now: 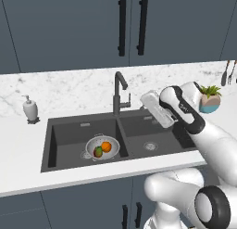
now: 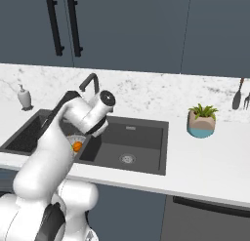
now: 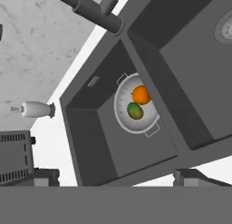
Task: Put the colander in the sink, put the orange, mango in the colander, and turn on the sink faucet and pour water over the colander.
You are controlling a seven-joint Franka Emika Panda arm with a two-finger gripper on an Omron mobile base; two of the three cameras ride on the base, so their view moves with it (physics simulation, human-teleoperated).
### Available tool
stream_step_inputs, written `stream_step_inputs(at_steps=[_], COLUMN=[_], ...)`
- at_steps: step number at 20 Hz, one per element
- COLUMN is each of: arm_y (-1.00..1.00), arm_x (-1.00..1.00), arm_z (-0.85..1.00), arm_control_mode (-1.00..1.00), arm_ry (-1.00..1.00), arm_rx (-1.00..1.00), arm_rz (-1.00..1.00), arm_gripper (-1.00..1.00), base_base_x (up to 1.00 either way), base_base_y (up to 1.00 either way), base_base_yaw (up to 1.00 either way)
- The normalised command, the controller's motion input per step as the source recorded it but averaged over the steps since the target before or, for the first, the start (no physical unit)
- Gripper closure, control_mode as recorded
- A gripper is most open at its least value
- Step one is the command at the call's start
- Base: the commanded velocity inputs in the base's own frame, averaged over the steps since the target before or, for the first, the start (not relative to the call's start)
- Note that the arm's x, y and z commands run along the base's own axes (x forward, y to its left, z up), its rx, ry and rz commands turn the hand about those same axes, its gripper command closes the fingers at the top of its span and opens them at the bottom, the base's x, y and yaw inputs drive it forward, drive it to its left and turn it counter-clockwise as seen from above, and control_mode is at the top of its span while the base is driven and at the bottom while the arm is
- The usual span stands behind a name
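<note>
Colander (image 3: 136, 110) below open end effector (image 3: 115, 181)

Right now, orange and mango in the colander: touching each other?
Touching. In the hand view the orange and the mango sit edge to edge inside the colander with no gap; the left base view also shows them pressed together.

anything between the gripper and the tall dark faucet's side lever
Nothing visible does. The open gripper hangs above the dark grey double-basin sink, just right of the tall dark grey gooseneck faucet. The silver-grey metal colander, holding the round orange and red-green oval mango, sits low in the left basin.
</note>
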Motion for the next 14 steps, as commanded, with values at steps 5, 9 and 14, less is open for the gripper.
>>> stream_step_inputs(at_steps=[5,9,14], arm_y=[-0.15,0.00,0.00], arm_x=[0.86,0.70,0.53], arm_z=[0.00,0.00,0.00], arm_control_mode=[-1.00,-1.00,-1.00], arm_ry=[0.00,-0.02,-0.06], arm_rx=[0.18,0.13,0.09], arm_rz=[0.16,0.16,0.15], arm_gripper=[-1.00,-1.00,-1.00], base_base_x=[0.00,0.00,0.00], base_base_y=[0.00,0.00,0.00], base_base_yaw=[0.00,0.00,0.00])
